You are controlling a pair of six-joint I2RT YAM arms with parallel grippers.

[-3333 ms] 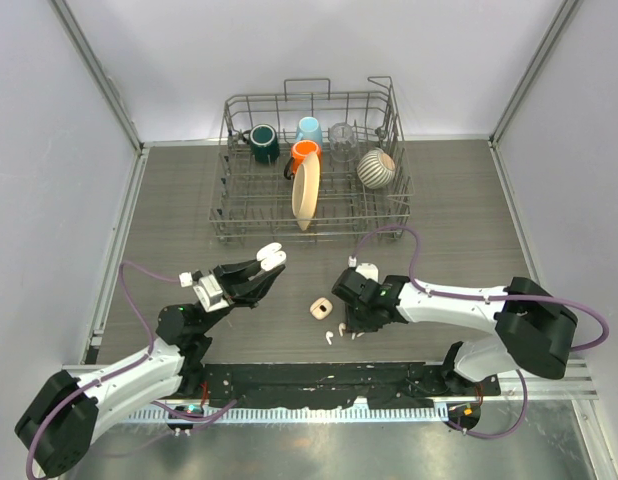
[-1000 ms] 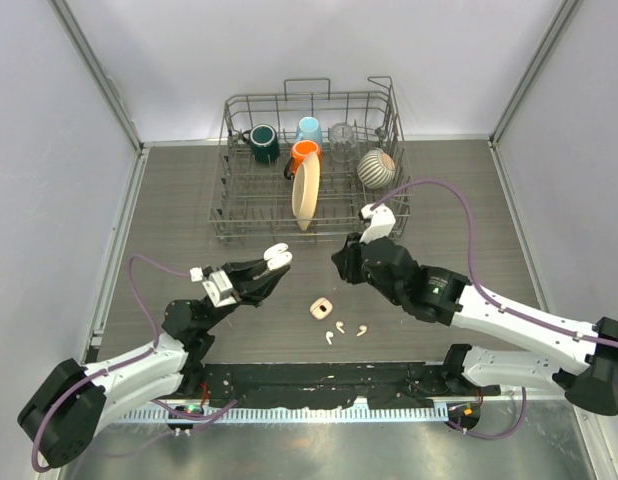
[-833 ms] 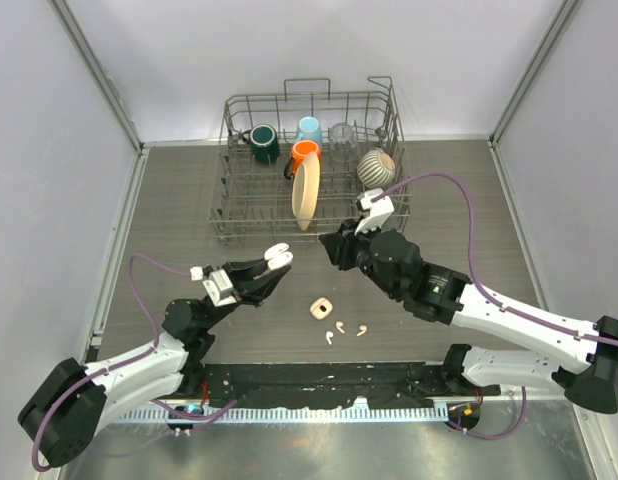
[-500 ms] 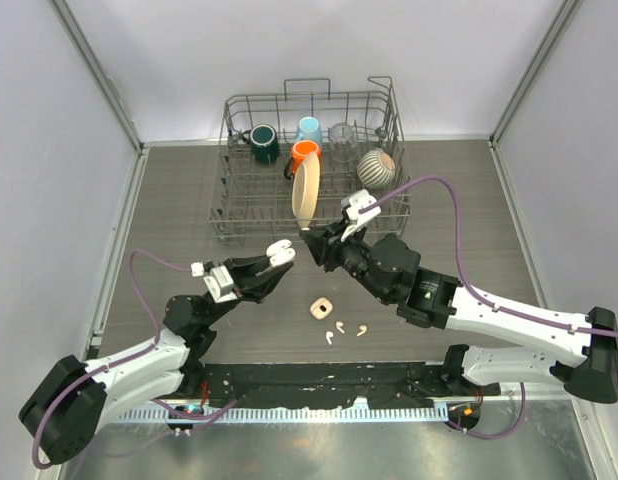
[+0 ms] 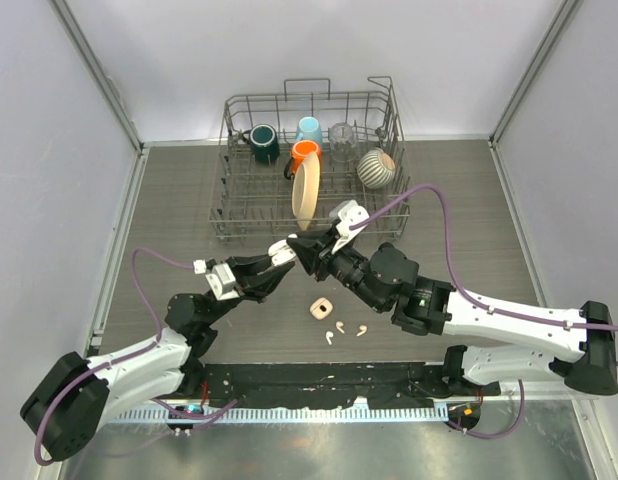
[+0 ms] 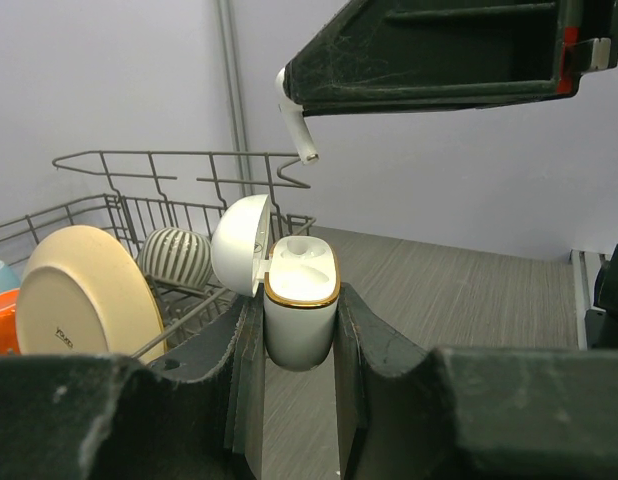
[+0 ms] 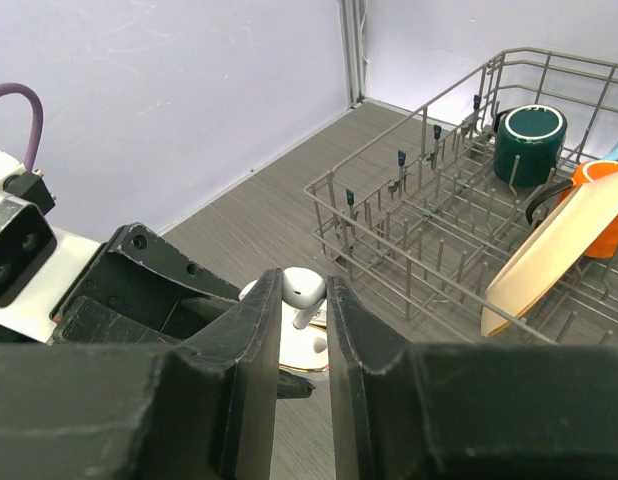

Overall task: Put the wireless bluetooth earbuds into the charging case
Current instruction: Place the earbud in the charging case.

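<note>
My left gripper [image 5: 272, 262] is shut on an open white charging case [image 5: 280, 248] with a gold rim and holds it upright above the table. In the left wrist view the case [image 6: 301, 300] sits between the fingers, lid [image 6: 239, 243] swung back to the left. My right gripper [image 5: 301, 246] is shut on a white earbud [image 7: 305, 287], stem down, right over the open case [image 7: 311, 352]. The left wrist view shows that earbud [image 6: 292, 115] a little above the case, apart from it. Loose earbuds [image 5: 340, 326] lie on the table below.
A small tan closed case [image 5: 320, 308] lies on the table beside the loose earbuds. A wire dish rack [image 5: 232, 215] with mugs, a cream plate [image 5: 305, 195] and a striped bowl stands behind, close to both grippers.
My right gripper has risen from the table and swung left with the earbud, ending over the case. My left gripper has shifted slightly right, still holding the case.
</note>
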